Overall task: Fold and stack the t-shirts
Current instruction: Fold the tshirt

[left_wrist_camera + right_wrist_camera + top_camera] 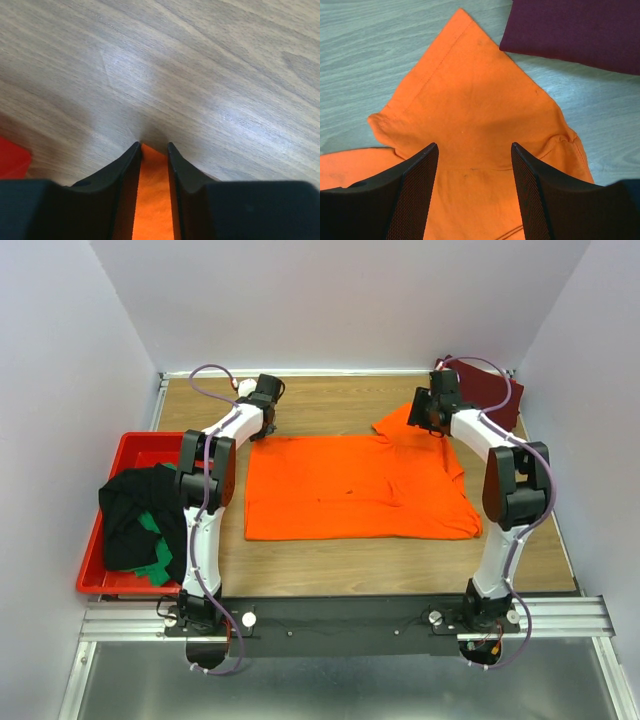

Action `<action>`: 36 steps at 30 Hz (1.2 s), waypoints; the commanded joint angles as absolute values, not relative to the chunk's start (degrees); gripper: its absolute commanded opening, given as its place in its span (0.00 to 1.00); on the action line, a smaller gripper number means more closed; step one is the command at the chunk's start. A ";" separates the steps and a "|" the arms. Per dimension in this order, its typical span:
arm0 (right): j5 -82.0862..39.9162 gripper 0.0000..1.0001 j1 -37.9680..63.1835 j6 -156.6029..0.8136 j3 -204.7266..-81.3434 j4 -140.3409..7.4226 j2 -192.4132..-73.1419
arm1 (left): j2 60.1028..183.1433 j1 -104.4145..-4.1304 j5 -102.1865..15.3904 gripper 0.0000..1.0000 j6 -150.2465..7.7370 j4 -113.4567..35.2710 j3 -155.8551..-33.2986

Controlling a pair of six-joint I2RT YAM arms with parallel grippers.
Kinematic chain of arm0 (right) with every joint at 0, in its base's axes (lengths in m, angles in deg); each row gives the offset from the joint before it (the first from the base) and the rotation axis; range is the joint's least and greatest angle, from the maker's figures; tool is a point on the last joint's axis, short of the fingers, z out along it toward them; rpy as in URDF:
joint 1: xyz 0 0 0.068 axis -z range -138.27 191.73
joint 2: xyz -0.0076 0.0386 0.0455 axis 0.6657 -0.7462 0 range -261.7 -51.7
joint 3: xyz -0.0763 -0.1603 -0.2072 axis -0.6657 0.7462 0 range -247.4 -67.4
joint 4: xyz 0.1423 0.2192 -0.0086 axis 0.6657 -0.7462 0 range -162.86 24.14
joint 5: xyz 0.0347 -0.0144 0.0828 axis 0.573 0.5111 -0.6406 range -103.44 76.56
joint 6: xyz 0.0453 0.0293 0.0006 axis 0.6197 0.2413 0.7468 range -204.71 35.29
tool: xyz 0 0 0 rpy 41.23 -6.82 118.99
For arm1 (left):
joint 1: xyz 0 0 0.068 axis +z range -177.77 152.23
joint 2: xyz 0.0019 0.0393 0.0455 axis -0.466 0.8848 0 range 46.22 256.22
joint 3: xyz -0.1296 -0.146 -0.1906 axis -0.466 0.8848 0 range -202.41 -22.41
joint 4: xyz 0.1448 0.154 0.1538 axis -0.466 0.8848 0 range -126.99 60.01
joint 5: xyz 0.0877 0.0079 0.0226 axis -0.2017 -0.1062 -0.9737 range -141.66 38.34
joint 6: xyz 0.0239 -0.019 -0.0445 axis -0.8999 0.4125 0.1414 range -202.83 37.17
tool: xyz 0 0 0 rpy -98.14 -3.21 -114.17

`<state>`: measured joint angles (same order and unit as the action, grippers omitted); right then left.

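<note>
Only the maroon t-shirt (490, 390) sits folded at two o'clock; the orange t-shirt (355, 488) lies flat on the bench (330, 400), my right end effector (474, 147) open over its sleeve, my left end effector (153, 145) astride its corner, grip unclear.

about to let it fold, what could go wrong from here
The left end effector has only a corner of the orange shirt between its fingers, so it may slip out when lifted. The right end effector hangs open over the sleeve beside the maroon shirt and might snag that.

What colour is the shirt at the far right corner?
Dark maroon shirt, clearest in the right wrist view.
</note>
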<state>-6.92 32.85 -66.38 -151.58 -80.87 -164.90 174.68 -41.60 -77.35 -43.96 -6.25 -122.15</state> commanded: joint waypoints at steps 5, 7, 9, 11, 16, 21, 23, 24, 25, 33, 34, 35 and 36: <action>-3.78 0.67 33.21 -68.71 -155.29 -80.10 -170.17 | 171.90 -41.31 -77.15 0.18 -45.22 -6.49 -120.23; -1.77 0.67 33.21 -70.11 -156.60 -80.10 -172.27 | 171.55 -41.31 -77.58 0.01 -45.39 -6.75 -119.79; -0.71 0.67 33.21 -71.69 -157.48 -80.10 -173.68 | 171.20 -41.31 -77.85 0.00 -45.65 -7.02 -119.18; 0.87 0.67 33.30 -73.01 -158.89 -80.10 -175.52 | 170.94 -41.31 -78.20 0.00 -45.83 -7.19 -118.48; 1.41 0.67 33.82 -75.04 -162.76 -80.10 -179.04 | 170.58 -41.31 -78.29 0.00 -46.36 -7.81 -117.77; 2.20 0.67 34.18 -75.66 -166.27 -80.10 -181.86 | 170.32 -41.31 -78.38 0.00 -46.80 -8.34 -117.42; 2.38 0.67 34.26 -75.74 -167.68 -80.10 -183.09 | 170.23 -41.31 -78.38 0.00 -46.89 -8.51 -117.33; 2.29 0.67 34.26 -75.83 -168.12 -80.10 -183.44 | 170.23 -41.22 -78.38 0.00 -47.06 -8.60 -117.33; 2.46 0.67 34.35 -75.83 -168.99 -80.10 -184.40 | 170.23 -41.22 -78.38 0.00 -47.15 -8.69 -117.42; 0.09 0.64 34.35 -74.69 -169.00 -80.10 -186.43 | 170.58 -41.22 -78.03 0.00 -47.33 -8.95 -117.68; -0.43 0.64 34.35 -74.43 -168.83 -80.10 -186.52 | 170.67 -41.22 -77.94 0.00 -47.33 -8.95 -117.77; -1.05 0.64 34.35 -74.25 -168.57 -80.10 -186.43 | 170.76 -41.22 -77.94 0.00 -47.33 -9.13 -117.68; -1.31 0.61 34.35 -73.82 -167.95 -80.10 -186.35 | 170.76 -41.22 -77.76 0.00 -47.33 -9.04 -117.68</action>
